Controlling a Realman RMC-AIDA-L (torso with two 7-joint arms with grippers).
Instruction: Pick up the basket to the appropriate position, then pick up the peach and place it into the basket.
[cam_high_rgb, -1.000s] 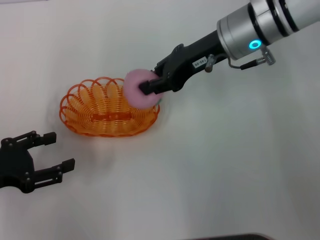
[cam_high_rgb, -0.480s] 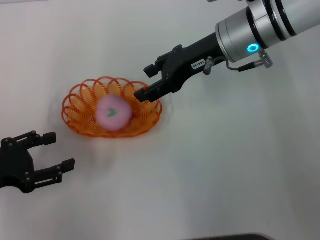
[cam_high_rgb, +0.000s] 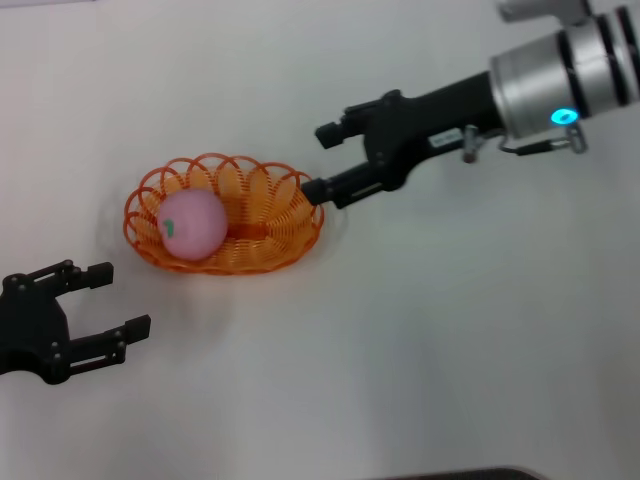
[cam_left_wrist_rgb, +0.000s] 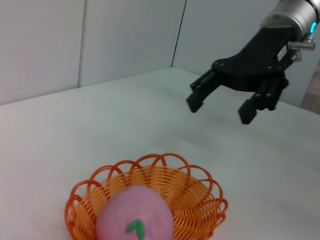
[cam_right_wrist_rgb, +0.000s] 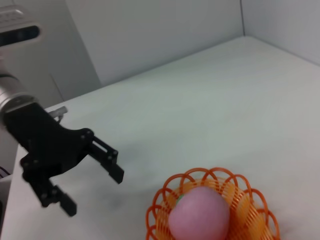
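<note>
the right gripper (cam_high_rgb: 322, 160) hangs just past the right end of the basket (cam_high_rgb: 285, 215), its fingers spread wide with nothing between them; the lower fingertip sits close to the basket's looped rim, though i can't tell if it touches. from the left wrist view that same gripper (cam_left_wrist_rgb: 218, 104) shows above the tabletop beyond the basket (cam_left_wrist_rgb: 200, 200), jaws apart and empty. the left gripper (cam_high_rgb: 118, 298) is parked low at the near left, well apart from the basket, also open wide and holding nothing.

the peach (cam_high_rgb: 192, 225) lies inside the basket, toward its left end, with a small green mark showing on its side. the basket stands upright on a plain white tabletop (cam_high_rgb: 400, 340). pale wall panels (cam_left_wrist_rgb: 100, 40) close in the room behind. a small white label sits on the right arm near the wrist, its writing too small to read, and a blue ring light (cam_high_rgb: 560, 115) glows on the silver arm section.
</note>
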